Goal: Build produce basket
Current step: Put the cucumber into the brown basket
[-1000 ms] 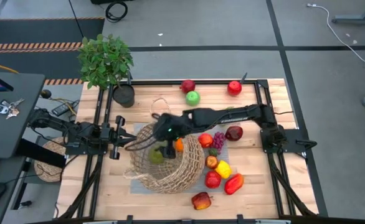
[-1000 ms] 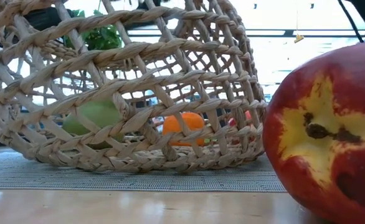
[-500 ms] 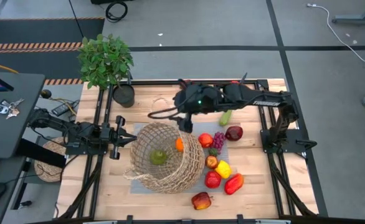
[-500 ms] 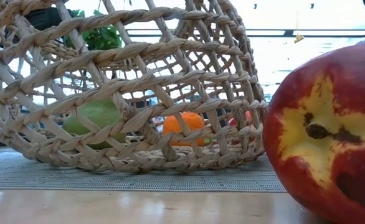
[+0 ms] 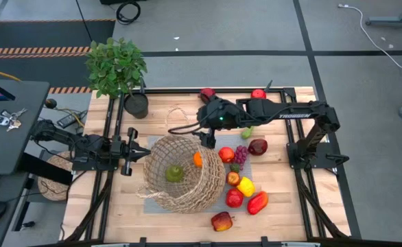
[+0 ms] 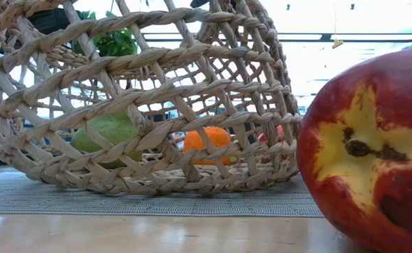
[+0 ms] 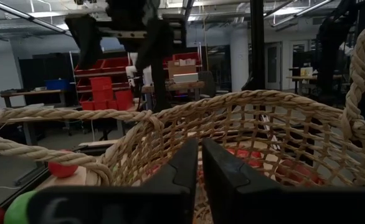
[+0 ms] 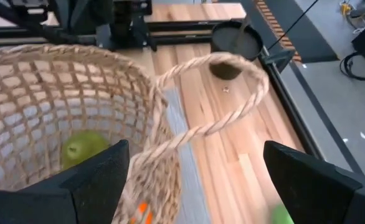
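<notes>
The wicker basket sits on a grey mat at the centre of the high view, holding a green apple and an orange. Most of the rest of the produce lies in a cluster to its right on the worktop. The left gripper, fingers together, touches the basket's left rim. The right gripper, fingers wide apart and holding nothing, hangs above the basket's upper-right edge, near its looped handle. In the low view a red-and-yellow peach fills the right side.
</notes>
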`<state>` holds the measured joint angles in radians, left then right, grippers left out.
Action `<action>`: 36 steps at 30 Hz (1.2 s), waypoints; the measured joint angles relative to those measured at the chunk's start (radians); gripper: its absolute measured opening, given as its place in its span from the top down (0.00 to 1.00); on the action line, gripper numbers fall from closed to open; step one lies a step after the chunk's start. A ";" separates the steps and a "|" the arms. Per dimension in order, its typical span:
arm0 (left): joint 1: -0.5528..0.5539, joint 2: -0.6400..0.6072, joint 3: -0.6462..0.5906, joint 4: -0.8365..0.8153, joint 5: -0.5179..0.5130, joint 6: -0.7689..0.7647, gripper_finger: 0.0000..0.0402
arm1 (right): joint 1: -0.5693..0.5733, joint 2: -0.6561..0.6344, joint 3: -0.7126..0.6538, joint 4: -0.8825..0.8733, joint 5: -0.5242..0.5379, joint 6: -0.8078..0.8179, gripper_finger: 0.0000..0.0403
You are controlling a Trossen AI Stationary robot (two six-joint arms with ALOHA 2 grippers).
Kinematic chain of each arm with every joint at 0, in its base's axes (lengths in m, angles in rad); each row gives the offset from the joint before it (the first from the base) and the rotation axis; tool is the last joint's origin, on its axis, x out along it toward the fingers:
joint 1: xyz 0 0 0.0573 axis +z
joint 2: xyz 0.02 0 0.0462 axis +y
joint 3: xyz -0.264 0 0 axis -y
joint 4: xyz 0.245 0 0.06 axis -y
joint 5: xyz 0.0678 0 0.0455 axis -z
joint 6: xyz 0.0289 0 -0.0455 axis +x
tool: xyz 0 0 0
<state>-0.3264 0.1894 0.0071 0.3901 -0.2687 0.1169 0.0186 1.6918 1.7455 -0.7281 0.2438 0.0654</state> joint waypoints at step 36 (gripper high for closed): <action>0.000 0.000 0.000 0.000 0.000 0.000 0.91 | -0.248 -0.477 -0.720 0.125 0.107 0.279 0.08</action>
<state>-0.3267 0.1894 0.0071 0.3904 -0.2684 0.1169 -0.2294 1.2148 1.0260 -0.6027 0.3504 0.3445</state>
